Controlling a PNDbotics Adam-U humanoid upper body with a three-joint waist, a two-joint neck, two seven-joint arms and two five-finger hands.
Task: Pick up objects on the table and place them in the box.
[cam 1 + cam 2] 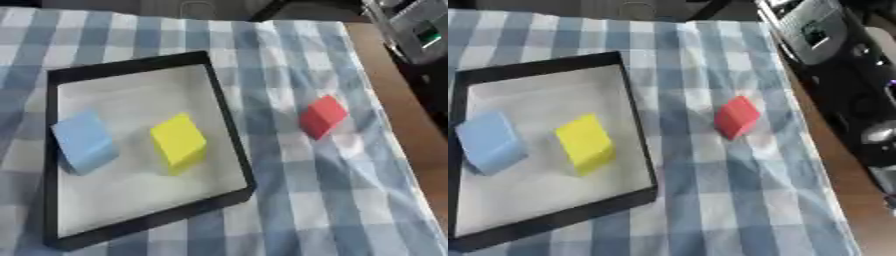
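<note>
You've got two blocks in the black-rimmed box (234, 145): one blue block (84, 141), one yellow block (178, 142). One red block (322, 116) sits out on the checked cloth (297, 200), right of the box. Neither hand shows, so their state can't be told.

Open cloth (289, 190) around red block (322, 116), box (229, 120) rim beside.

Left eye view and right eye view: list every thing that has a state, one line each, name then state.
red block: on the checked tablecloth, outside the box, to its right, tilted.
blue block: inside the box, left part, tilted.
yellow block: inside the box, right of the blue block, apart from it.
box: open-topped, black rim, lying askew on the cloth.
checked tablecloth: spread over the table.
</note>
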